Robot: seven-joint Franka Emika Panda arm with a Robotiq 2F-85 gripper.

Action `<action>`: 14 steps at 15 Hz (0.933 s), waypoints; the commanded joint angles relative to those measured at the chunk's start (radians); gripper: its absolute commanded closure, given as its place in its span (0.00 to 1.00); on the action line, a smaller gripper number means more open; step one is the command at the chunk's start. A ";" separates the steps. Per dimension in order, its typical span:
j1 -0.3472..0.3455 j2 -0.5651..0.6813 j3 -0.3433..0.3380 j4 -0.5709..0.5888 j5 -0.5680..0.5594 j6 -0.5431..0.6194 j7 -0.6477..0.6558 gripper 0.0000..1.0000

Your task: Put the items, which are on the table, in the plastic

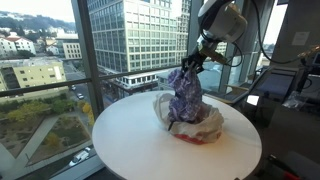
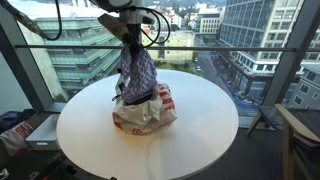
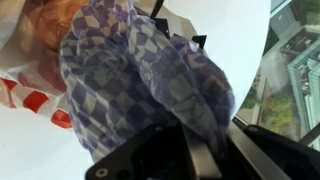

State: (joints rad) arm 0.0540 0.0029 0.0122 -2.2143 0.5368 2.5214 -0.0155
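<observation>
Table [image 2: 205, 125]: round, white, with a broad bare surface on all sides of the centre.
Plastic bag [image 2: 150, 112]: wrinkled, red-marked, near the table's middle and well in from every edge.
Purple cloth [image 2: 137, 72]: hangs upright, its lower end in the bag's opening.
Tool [image 2: 130, 38]: almost fully closed, pinching the cloth's top.

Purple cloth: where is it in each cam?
In an exterior view: purple cloth right of centre, hanging from the gripper down to the plastic bag.
In an exterior view: left of centre, above the plastic bag.
Wrist view: fills the middle; plastic bag at left.
Shared landmark: the red-marked plastic bag.
</observation>
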 commanded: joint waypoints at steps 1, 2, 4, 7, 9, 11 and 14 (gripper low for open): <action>-0.003 0.088 0.012 0.038 -0.127 -0.009 0.121 0.87; -0.001 0.113 0.012 0.048 -0.165 -0.020 0.147 0.87; 0.004 0.177 0.010 0.079 -0.246 -0.034 0.212 0.87; 0.010 0.281 0.003 0.160 -0.320 -0.086 0.278 0.87; 0.012 0.352 0.003 0.226 -0.343 -0.125 0.294 0.87; 0.016 0.431 0.005 0.303 -0.354 -0.175 0.300 0.87; 0.017 0.537 0.005 0.402 -0.350 -0.262 0.306 0.87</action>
State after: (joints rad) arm 0.0637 0.4295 0.0206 -1.9446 0.2054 2.3474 0.2577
